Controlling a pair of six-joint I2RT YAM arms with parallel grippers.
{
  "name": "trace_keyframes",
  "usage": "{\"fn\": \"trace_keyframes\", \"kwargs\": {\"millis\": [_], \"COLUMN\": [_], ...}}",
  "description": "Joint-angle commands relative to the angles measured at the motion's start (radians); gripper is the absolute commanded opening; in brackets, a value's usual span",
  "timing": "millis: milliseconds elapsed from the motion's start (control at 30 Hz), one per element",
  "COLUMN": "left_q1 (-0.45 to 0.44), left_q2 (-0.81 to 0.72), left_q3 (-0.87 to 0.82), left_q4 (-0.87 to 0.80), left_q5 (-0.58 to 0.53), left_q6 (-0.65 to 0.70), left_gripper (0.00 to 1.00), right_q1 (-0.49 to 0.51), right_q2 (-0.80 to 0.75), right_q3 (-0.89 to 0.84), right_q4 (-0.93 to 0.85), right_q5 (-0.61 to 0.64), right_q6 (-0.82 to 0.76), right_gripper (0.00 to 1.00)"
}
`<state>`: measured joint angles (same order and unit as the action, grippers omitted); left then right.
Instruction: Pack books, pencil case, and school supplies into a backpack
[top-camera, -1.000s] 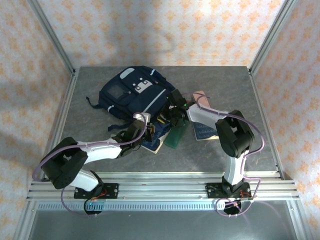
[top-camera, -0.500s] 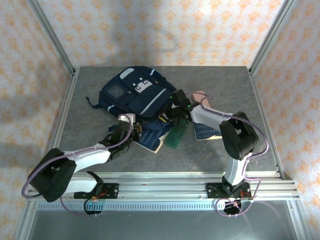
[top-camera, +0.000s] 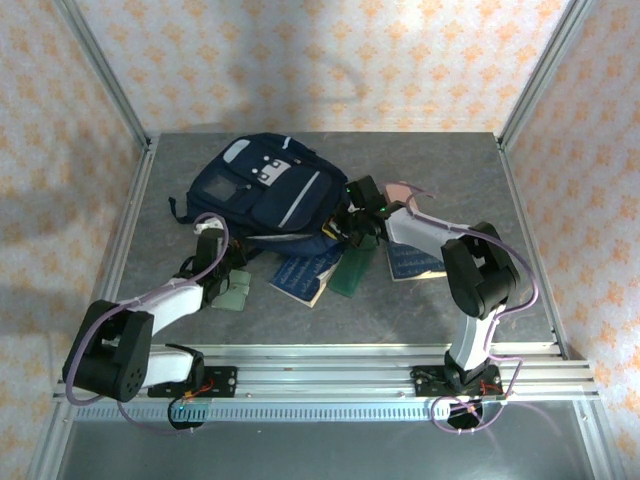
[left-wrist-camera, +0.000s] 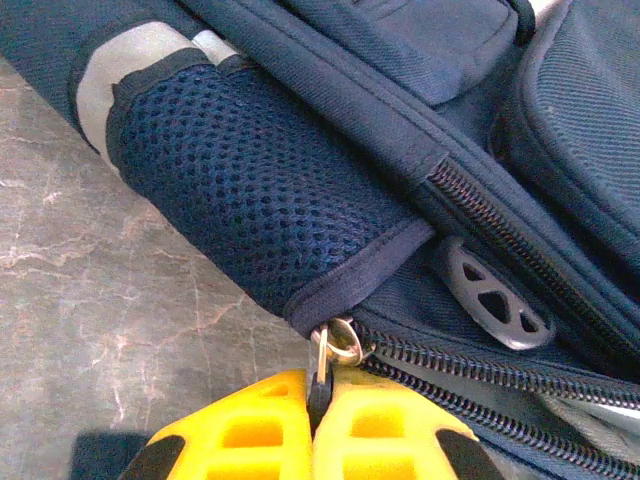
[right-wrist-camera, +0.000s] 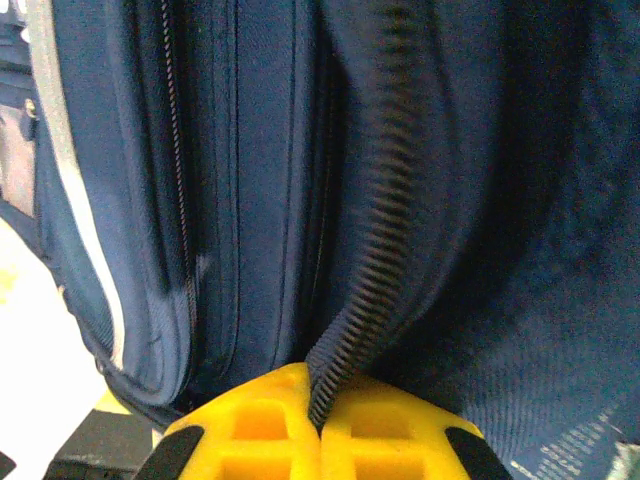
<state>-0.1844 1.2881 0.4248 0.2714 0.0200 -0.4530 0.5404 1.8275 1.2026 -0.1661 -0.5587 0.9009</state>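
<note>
Since a second ago the left arm has swung out to the left, and the large navy blue fabric backpack (top-camera: 265, 190) has turned and slid a little that way with it. The left gripper (top-camera: 208, 248) now sits at the bag's near-left corner. In the left wrist view its yellow fingers (left-wrist-camera: 250, 430) are pressed together on the dark zipper pull (left-wrist-camera: 319, 385), which hangs from a metal ring (left-wrist-camera: 341, 343) under the mesh side pocket (left-wrist-camera: 250, 200).

Just beside that arm a pale green wallet-like square (top-camera: 232, 292) lies on the grey marbled tabletop (top-camera: 450, 170). To its right the larger dark blue softcover book (top-camera: 308, 275) lies flat, with a slim dark green rectangle (top-camera: 350, 272) against it. The second dark blue book (top-camera: 412, 262) lies partly under the right arm.

Farther back, the right gripper (top-camera: 358, 215) is at the backpack's right edge, clamped on the ribbed zipper track (right-wrist-camera: 350, 320). The pale pink oblong pouch (top-camera: 400, 189) lies behind that arm, near the bag.
</note>
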Motion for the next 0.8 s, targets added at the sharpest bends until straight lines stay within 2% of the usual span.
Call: {"fn": "trace_keyframes", "kwargs": {"millis": [0,100,400,600,767], "left_q1": [0.05,0.041,0.033,0.033,0.021], "left_q2": [0.002,-0.001,-0.003,0.068,0.114], "left_q3": [0.057,0.06,0.126,0.224,0.226], "left_q4": [-0.018,0.004,-0.008,-0.037,-0.002], "left_q5": [-0.091,-0.051,-0.066,-0.091,-0.065], "left_q6": [-0.017,-0.021,0.021,0.069,0.061], "left_gripper": [0.0,0.0,0.0,0.0,0.0], "right_q1": [-0.047,-0.046,-0.031,-0.01,-0.014], "right_q2": [-0.044,-0.046,-0.017,0.039,0.065], "right_q3": [-0.014,0.026,0.221,0.249,0.171], "right_q4": [0.007,0.01,-0.022,-0.024,0.004], "right_q5": [0.115,0.112,0.1,0.095,0.115], "right_q6": [-0.028,-0.05,-0.084,-0.092,-0.08], "right_gripper": [0.0,0.0,0.0,0.0,0.0]}}
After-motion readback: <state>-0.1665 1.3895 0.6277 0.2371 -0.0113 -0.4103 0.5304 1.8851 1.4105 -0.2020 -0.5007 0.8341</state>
